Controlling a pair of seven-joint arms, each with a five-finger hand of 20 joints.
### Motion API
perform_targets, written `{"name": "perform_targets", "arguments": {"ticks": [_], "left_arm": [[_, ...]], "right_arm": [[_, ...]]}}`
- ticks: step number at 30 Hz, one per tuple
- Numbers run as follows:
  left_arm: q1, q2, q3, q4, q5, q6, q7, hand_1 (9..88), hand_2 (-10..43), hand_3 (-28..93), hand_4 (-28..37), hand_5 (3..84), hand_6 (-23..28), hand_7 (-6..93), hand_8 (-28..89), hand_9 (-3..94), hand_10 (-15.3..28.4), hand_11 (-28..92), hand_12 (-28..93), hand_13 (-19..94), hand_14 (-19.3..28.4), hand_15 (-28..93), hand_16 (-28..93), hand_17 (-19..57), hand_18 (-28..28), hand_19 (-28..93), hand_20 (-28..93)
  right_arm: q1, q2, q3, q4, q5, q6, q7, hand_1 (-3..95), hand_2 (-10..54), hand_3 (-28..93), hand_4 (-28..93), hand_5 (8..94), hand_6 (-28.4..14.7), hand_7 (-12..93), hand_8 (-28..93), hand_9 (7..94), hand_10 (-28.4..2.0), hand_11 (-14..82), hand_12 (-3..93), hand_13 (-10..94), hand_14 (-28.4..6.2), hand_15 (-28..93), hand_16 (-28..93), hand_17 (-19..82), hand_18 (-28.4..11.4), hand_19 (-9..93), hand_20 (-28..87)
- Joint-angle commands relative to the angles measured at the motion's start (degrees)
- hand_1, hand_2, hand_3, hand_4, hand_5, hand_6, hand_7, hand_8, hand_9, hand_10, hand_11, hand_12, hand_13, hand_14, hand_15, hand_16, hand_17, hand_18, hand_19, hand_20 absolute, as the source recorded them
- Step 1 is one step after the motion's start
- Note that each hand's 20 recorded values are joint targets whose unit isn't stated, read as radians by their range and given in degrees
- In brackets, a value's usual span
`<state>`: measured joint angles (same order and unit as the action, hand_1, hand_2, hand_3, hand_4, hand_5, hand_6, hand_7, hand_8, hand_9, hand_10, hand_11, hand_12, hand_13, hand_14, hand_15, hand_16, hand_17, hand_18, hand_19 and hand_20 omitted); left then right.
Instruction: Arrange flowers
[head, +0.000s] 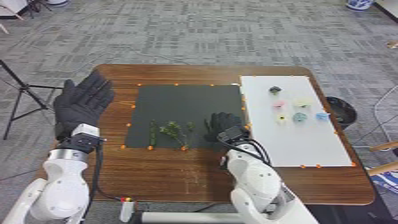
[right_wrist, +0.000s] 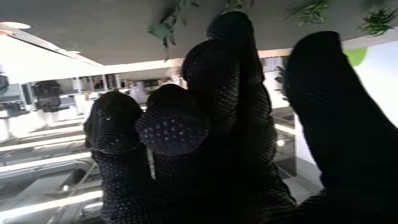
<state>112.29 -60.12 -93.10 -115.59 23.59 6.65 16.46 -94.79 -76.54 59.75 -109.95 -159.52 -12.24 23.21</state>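
Green sprigs (head: 172, 132) lie on the black mat (head: 182, 102), beside the right hand (head: 225, 128), thumb and fingers apart. Beyond: flowers (head: 279, 103) on the white mat (head: 311, 145); left hand (head: 78, 104), fingers straight, at the table's (head: 169, 172) left edge.

Smooth wooden table (head: 182, 177), matt black mat (head: 182, 107) — textured fabric glove (head: 226, 121)

An office-like room, apparently used as a lab: grey patterned carpet (head: 222, 35) covers the floor, a black tripod (head: 25, 87) stands beside the wooden table (head: 178, 175), and rows of bright strip lights (right_wrist: 44, 161) line the ceiling.
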Motion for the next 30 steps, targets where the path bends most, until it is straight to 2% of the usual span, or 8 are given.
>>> {"name": "perform_targets", "arguments": {"ticks": [1,4,8,13,16,20,27,30], "left_arm": [[0.9,-0.47,-0.65,-1.08,1.99,0.77,-0.35,26.8,11.6,68,-28.3,46.4,8.5,11.1,-9,35.1,14.5,19,10,27,14.6,22,-3,-6.3,14.1,33,8],[1.3,-0.58,-1.03,-1.46,3.77,0.74,-0.78,26.6,12.1,68,-28.3,46.4,8.5,11.1,-9,35.0,14.5,19,9,27,14.5,21,-3,-6.3,14.0,33,8],[1.5,-0.70,-1.37,-1.59,3.79,0.48,-0.77,26.3,12.4,69,-28.3,46.2,8.5,11.0,-9,34.9,14.5,19,9,27,14.4,21,-3,-6.2,14.0,33,8],[2.3,-1.07,-2.43,-1.84,3.82,0.54,-0.60,26.3,12.6,68,-28.3,46.2,8.5,11.0,-9,34.8,14.5,19,9,27,14.5,21,-3,-6.2,14.0,33,8],[2.4,-1.20,-2.73,-1.90,3.96,0.30,-0.78,26.2,12.6,69,-28.3,46.2,8.6,11.0,-9,34.8,14.5,19,9,27,14.5,21,-3,-6.3,14.0,33,8],[2.7,-1.23,-2.88,-1.96,3.31,0.28,-0.44,26.1,12.6,69,-28.3,46.2,8.5,11.0,-9,34.8,14.4,19,9,27,14.5,22,-3,-6.3,14.0,33,8],[2.9,-1.45,-3.38,-2.11,3.29,0.36,-0.17,26.1,12.5,69,-28.3,46.3,8.4,11.1,-9,35.0,14.5,19,9,27,14.5,22,-3,-6.3,14.1,33,8],[3.0,-1.42,-3.35,-2.24,1.37,0.62,0.68,26.2,12.5,69,-28.3,46.3,8.5,11.1,-9,35.0,14.4,19,9,27,14.5,22,-3,-6.3,14.1,33,8]], "right_arm": [[1.1,1.1,4.5,-3.1,2.4,2.9,3.8,35.3,-9.5,71,-19,75.3,-4.2,26,-8,75.5,-14.8,46.6,37.7,76,-10.6,69,43,50,-23.1,93,43],[1.8,2.6,8.1,-3.3,3.2,6.4,5.4,35.1,-9.5,70,-18,74.9,-4.6,25,-8,76.5,-15.6,39.8,32.5,76,-9.9,65,40,49,-22.8,93,40],[1.3,5.2,15.1,-1.1,7.6,12.3,-1.1,36.5,-9.5,73,-17,70.6,-5.1,23,-8,73.0,-15.6,31.4,27.8,73,-8.8,59,37,46,-20.5,93,36],[1.9,7.1,20.3,-1.4,8.0,2.2,0.0,39.5,-9.5,78,-20,58.4,-6.5,14,-10,59.0,-15.3,14.1,18.3,66,-10.1,62,33,40,-19.1,88,35],[0.2,7.9,23.1,-2.3,7.9,-1.5,-0.8,39.6,-9.5,78,-20,57.1,-7.2,11,-9,56.1,-14.8,11.6,17.0,66,-10.3,63,32,39,-19.5,87,35],[-1.5,7.3,26.6,-2.5,8.6,-5.1,-5.7,40.7,-9.5,78,-22,55.7,-7.1,10,-9,53.0,-14.8,8.6,15.9,65,-10.5,65,31,38,-19.8,87,36],[-1.6,7.3,27.9,-2.8,7.4,-10.2,-6.2,49.5,-9.5,78,-25,55.4,-4.7,11,-10,51.6,-12.0,7.8,14.1,65,-7.8,66,38,39,-19.8,86,39],[-1.4,6.8,28.4,-2.1,8.1,-10.4,-7.5,51.7,-9.5,77,-27,54.7,-4.3,11,-10,50.3,-10.9,7.6,13.8,65,-7.1,65,39,39,-19.4,86,39]]}}
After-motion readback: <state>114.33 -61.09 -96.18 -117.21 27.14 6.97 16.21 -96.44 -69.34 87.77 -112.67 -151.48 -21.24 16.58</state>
